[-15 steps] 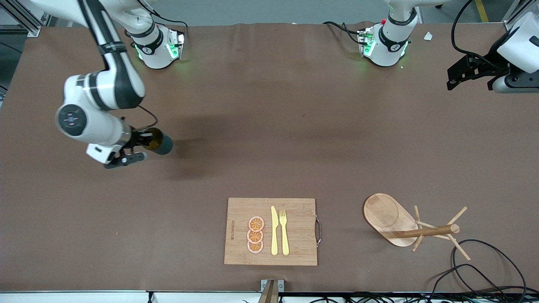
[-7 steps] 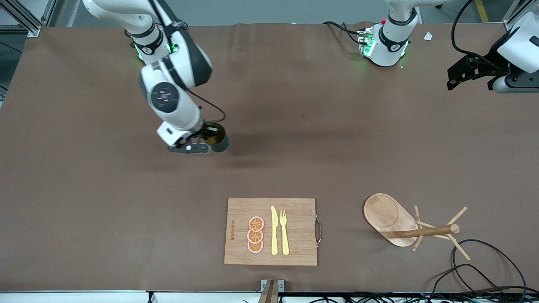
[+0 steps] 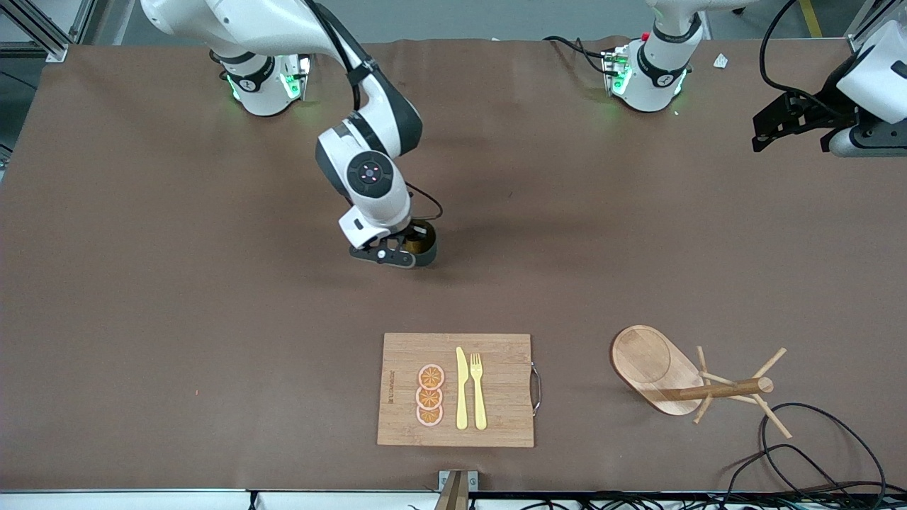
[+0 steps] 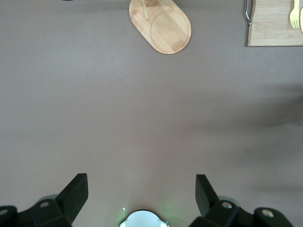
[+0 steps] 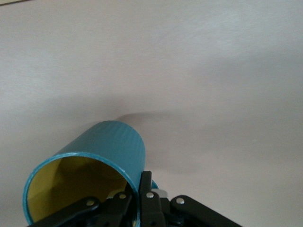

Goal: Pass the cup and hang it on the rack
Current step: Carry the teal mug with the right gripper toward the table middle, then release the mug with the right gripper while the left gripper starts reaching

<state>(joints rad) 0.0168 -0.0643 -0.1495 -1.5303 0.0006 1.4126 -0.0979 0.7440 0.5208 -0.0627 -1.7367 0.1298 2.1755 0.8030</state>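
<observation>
Brown table (image 3: 142, 319) carries the rack (image 3: 680, 379) at four o'clock, while the right gripper (image 3: 404, 249), clamped on the cup's (image 3: 423, 243) rim, holds it over centre for handover; left gripper (image 3: 786, 124), jaws apart, waits at two o'clock.

I'm looking at a lab bench: brown-covered table (image 3: 142, 340), aluminium framing (image 3: 35, 28), loose black cables (image 3: 815, 453).

one cup (image 3: 424, 248), one rack (image 3: 680, 375), three orange slices (image 3: 430, 395)
</observation>
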